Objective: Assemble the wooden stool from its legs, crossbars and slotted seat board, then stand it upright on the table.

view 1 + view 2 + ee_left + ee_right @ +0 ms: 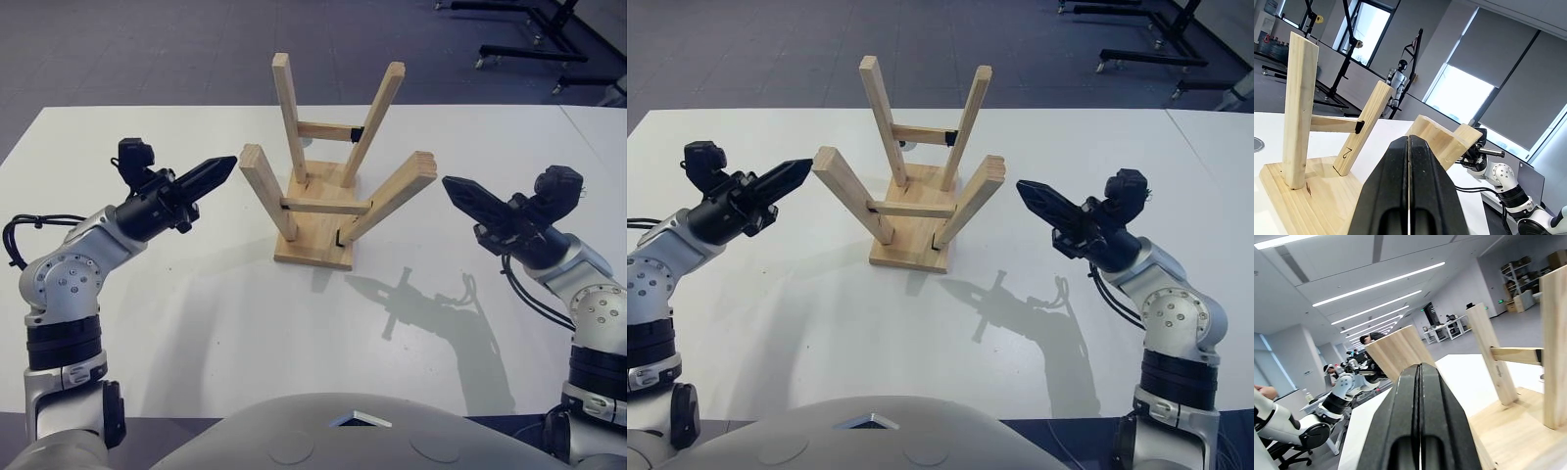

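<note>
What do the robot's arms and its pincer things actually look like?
The left arm and right arm are silver-grey metal, with rounded joint housings dotted with small screws and black bands; each trails a black cable. The left gripper and right gripper are matte black wedges tapering to a point, each with a small black camera mounted behind it.

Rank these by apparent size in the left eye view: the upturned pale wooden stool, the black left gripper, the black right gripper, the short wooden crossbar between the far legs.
1. Upturned pale wooden stool.
2. Black left gripper and black right gripper: alike, unranked.
3. Short far wooden crossbar.
</note>
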{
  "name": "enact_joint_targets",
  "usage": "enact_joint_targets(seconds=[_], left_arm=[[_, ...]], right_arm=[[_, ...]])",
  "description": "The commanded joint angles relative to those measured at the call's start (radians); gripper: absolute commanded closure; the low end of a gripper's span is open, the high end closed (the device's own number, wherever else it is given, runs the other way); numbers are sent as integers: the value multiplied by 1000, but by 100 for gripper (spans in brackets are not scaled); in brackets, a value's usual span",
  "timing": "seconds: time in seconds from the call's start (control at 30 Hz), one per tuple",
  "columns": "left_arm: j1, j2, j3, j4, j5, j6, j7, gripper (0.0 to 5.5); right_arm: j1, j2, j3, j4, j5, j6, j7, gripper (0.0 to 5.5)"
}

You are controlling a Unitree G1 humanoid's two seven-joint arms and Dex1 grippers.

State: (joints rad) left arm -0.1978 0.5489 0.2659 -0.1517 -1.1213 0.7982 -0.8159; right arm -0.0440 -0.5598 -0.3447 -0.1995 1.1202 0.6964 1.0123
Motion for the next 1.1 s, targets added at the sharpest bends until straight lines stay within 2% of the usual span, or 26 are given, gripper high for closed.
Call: enact_joint_targets(seconds=[0.03,0.73,1.1], left_arm=[[-29,-3,-20,13,29,9,-3,549],[-49,-15,-68,29,86,27,-34,549],[-59,-23,-75,35,95,21,-35,549]], right_arm=[[-49,-1,33,-23,-2,10,14,550],[-119,-36,112,-4,-97,3,82,550],[-158,-54,192,13,-170,-2,131,550]])
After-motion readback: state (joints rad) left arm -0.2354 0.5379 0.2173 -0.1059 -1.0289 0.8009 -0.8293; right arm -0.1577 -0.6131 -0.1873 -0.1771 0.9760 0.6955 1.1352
